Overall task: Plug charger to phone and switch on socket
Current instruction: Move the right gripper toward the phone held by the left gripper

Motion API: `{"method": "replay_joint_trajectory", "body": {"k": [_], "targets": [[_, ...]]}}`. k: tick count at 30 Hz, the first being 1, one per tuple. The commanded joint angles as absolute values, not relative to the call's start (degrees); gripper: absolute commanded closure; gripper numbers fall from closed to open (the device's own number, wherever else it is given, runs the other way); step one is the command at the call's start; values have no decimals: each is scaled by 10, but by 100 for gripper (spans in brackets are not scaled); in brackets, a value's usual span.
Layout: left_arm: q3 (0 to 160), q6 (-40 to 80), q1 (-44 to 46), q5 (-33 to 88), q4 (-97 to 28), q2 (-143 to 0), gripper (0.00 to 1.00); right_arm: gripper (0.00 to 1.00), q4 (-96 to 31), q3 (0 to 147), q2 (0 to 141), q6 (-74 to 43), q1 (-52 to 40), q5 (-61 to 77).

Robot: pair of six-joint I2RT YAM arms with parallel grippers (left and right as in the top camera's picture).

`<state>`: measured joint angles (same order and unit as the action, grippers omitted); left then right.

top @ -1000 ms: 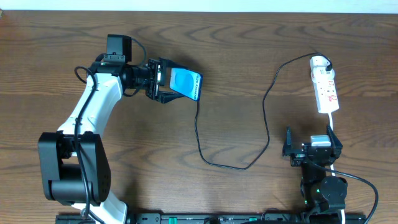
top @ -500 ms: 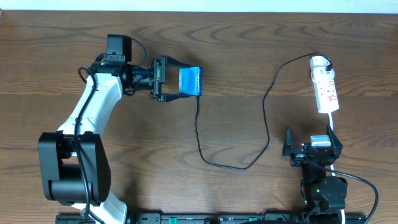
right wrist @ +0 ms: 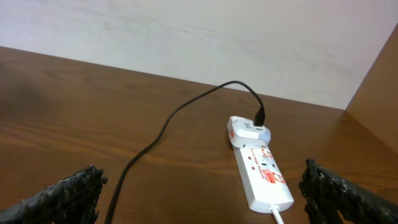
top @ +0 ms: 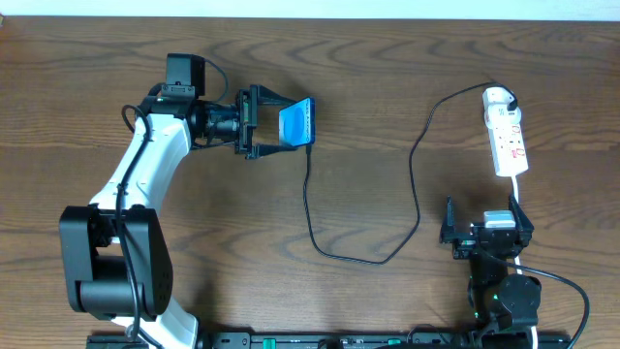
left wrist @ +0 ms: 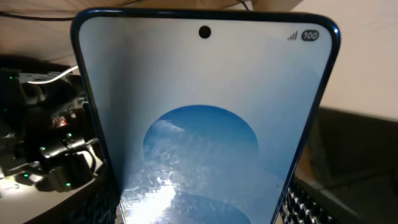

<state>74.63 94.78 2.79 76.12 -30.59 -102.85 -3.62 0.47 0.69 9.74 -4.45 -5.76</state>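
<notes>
My left gripper (top: 300, 124) is shut on the phone (top: 291, 121) and holds it off the table near the middle, tilted on edge. In the left wrist view the phone (left wrist: 202, 124) fills the frame with its blue screen, gripped by its sides between my fingers (left wrist: 305, 202). The black charger (top: 312, 213) runs from the phone's near edge in a loop across the table to a plug in the socket (top: 507, 133), a white power strip at the far right. Whether its tip is seated in the phone I cannot tell. My right gripper (top: 486, 218) stands open just in front of the socket (right wrist: 261, 174).
The socket's white cord (top: 516, 199) runs back past my right arm. The charger's cable (right wrist: 168, 121) crosses the wood left of the strip. A pale wall (right wrist: 186, 37) bounds the table's far edge.
My left wrist has rolled, turning the phone from nearly face-up to more on edge. The right arm, the cable and the socket have not moved.
</notes>
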Motion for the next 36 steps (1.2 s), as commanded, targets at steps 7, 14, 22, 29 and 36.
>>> {"method": "replay_joint_trajectory", "body": {"k": [7, 14, 22, 29, 36], "targets": [[754, 976, 26, 769, -305, -1018, 34, 1, -36, 3, 3, 15, -46, -50], [754, 975, 26, 769, -302, -1018, 34, 1, -36, 3, 3, 13, -46, 18], [754, 940, 25, 769, -235, -1018, 34, 1, -8, 13, 11, -31, -45, 56], [754, 904, 26, 769, -200, -1018, 34, 1, -2, 69, 84, -34, -45, 88], [754, 904, 25, 769, -200, -1018, 35, 1, -10, 177, 240, -34, -43, 126]]}}
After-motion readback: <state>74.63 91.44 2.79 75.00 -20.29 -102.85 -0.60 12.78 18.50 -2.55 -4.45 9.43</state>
